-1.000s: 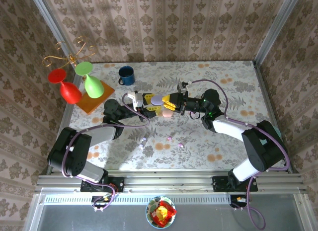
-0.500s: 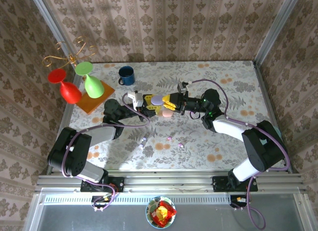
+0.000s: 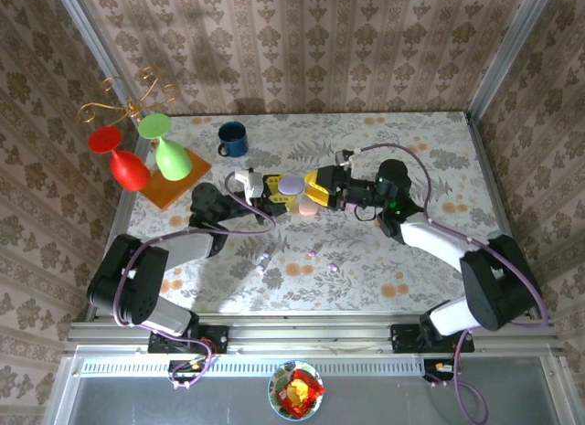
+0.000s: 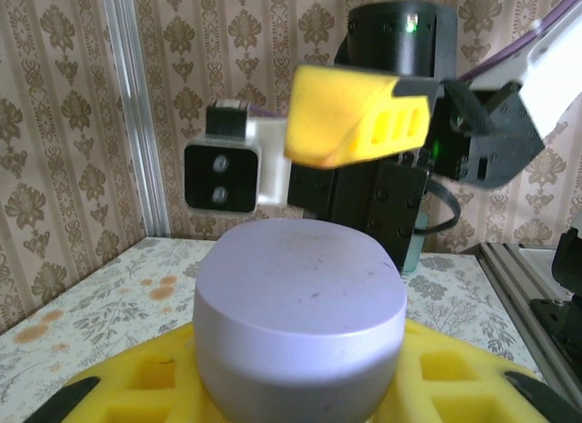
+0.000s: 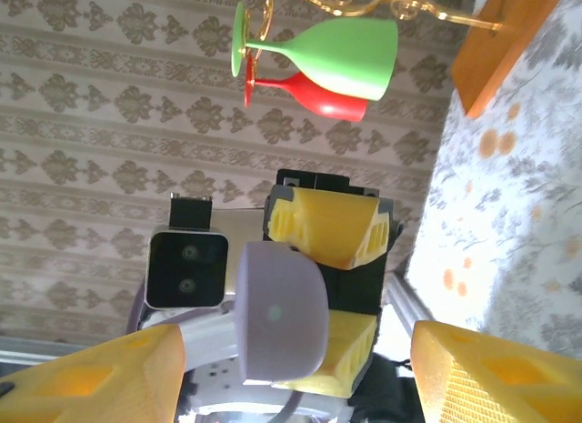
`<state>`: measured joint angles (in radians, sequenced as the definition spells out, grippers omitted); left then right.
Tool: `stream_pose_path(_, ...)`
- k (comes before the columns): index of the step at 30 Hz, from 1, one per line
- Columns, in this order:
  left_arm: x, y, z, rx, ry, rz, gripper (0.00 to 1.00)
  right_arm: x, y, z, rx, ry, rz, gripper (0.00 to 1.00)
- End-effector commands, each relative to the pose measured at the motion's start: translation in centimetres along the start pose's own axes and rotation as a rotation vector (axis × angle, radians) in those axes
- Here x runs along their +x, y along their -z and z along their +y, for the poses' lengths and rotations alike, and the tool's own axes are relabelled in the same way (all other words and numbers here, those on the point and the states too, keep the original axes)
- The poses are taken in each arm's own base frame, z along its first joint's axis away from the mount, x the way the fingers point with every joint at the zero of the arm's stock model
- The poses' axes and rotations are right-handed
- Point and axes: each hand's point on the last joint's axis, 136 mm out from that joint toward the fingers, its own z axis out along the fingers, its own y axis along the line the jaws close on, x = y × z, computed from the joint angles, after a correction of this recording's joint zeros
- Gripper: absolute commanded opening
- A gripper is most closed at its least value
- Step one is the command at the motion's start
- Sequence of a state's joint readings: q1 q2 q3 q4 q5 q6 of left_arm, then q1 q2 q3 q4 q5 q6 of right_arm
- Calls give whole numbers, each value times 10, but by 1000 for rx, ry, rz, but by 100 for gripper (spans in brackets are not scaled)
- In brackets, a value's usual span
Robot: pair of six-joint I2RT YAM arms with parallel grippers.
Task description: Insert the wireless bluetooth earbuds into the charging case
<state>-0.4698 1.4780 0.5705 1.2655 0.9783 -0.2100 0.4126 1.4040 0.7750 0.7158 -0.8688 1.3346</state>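
One lilac charging case (image 3: 291, 185), left jaws clamped on it, right jaws newly sprung apart, let go.

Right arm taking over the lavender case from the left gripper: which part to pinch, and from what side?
Pinch the rounded half of the lavender case that sticks out past the left gripper, which is shut on the other half. Come head-on from the side of the right gripper, open jaws turned crosswise to the left fingers, so it likely meets bare curved wall.
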Motion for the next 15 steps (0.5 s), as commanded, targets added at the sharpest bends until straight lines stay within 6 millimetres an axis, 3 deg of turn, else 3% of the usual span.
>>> stream_pose_path(1, 2, 5, -1, -15, -23, -5, 32, -3, 16, -7, 213, 248, -38, 70)
stream_pose_path(7, 13, 20, 13, -94, 30, 11, 32, -11, 41, -10, 519, 698, -87, 71)
stream_pose_path(11, 18, 25, 16, -108, 58, 21, 32, -5, 30, 1, 588, 962, -72, 73)
stream_pose_path(15, 19, 26, 13, -101, 60, 23, 32, 2, 9, 4, 609, 1101, -21, 73)
